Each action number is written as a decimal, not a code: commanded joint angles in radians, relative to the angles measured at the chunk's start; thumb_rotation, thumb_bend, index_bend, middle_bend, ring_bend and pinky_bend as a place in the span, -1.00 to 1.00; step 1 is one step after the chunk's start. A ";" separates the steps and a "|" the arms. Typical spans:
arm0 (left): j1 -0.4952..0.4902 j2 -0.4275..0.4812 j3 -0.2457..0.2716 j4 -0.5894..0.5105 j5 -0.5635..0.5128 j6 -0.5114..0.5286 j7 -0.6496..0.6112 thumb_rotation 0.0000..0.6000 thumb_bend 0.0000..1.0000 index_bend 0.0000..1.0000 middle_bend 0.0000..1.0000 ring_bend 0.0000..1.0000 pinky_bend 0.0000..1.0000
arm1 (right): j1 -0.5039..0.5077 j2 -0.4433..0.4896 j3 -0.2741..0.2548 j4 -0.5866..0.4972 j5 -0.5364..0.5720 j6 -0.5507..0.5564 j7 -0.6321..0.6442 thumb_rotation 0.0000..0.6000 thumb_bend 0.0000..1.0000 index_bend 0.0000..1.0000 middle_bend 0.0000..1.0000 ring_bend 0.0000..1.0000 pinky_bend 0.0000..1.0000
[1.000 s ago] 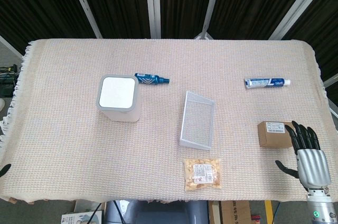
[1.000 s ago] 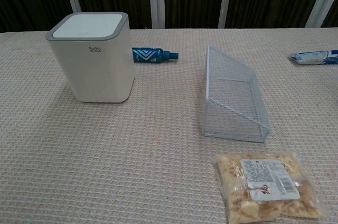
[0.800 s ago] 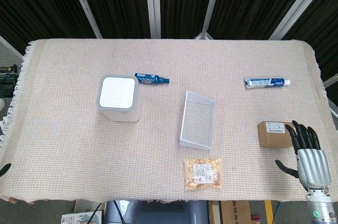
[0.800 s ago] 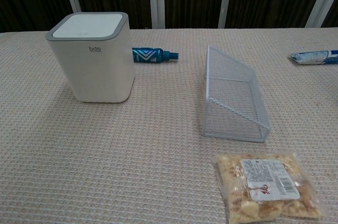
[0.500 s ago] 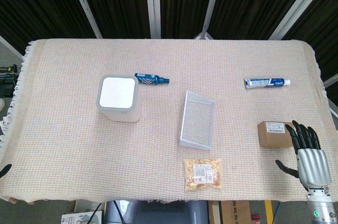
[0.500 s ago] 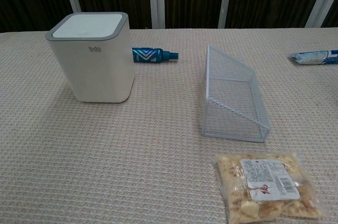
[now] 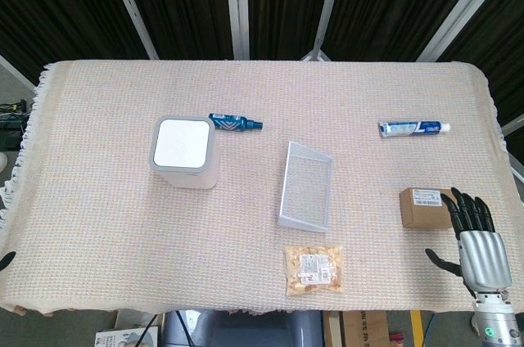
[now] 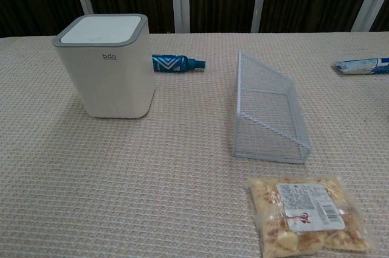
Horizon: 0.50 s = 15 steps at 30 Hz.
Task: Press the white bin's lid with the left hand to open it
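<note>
On my feeds the white square plastic bin with a grey-rimmed flat lid (image 7: 183, 152) stands upright on the left half of the desk covered in a beige woven cloth (image 7: 98, 224), its lid shut and nothing touching it. My left hand (image 7: 6, 260) shows only as a dark tip at the left edge of the desk near the front corner, well apart from the bin; I cannot tell how its fingers lie. My right hand (image 7: 475, 241), silver with black fingers (image 7: 467, 209), is at the front right corner with the fingers apart and holding nothing, just beside a small brown cardboard box (image 7: 426, 207). A blue tube with a white pattern (image 7: 234, 123) lies just behind the bin towards the far edge. A white wire-mesh basket (image 7: 306, 184) sits near the middle of the desk, and a clear packet of pale snack pieces (image 7: 313, 269) lies between it and the front edge. A white-and-blue toothpaste tube (image 7: 413, 128) lies towards the right edge.
</note>
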 commanded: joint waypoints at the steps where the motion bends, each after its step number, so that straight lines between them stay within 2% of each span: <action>1: -0.023 0.008 -0.018 -0.004 0.007 -0.010 0.007 1.00 -0.65 -0.66 -0.23 -0.36 -0.33 | 0.001 -0.002 0.005 0.001 0.013 -0.006 -0.003 1.00 -0.72 -0.76 -1.00 -0.94 -1.00; 6: -0.103 0.073 -0.050 -0.068 0.017 -0.102 0.059 1.00 -0.45 -0.74 0.18 0.05 0.06 | 0.005 -0.008 0.009 0.007 0.026 -0.015 -0.012 1.00 -0.72 -0.76 -1.00 -0.94 -1.00; 10: -0.190 0.128 -0.089 -0.139 0.009 -0.200 0.140 1.00 -0.17 -0.74 0.45 0.28 0.21 | 0.007 -0.016 0.008 0.010 0.028 -0.021 -0.028 1.00 -0.72 -0.76 -1.00 -0.94 -1.00; 15: -0.305 0.183 -0.129 -0.244 -0.047 -0.356 0.254 1.00 0.13 -0.74 0.66 0.45 0.29 | 0.009 -0.021 0.004 0.011 0.029 -0.027 -0.047 1.00 -0.72 -0.76 -1.00 -0.94 -1.00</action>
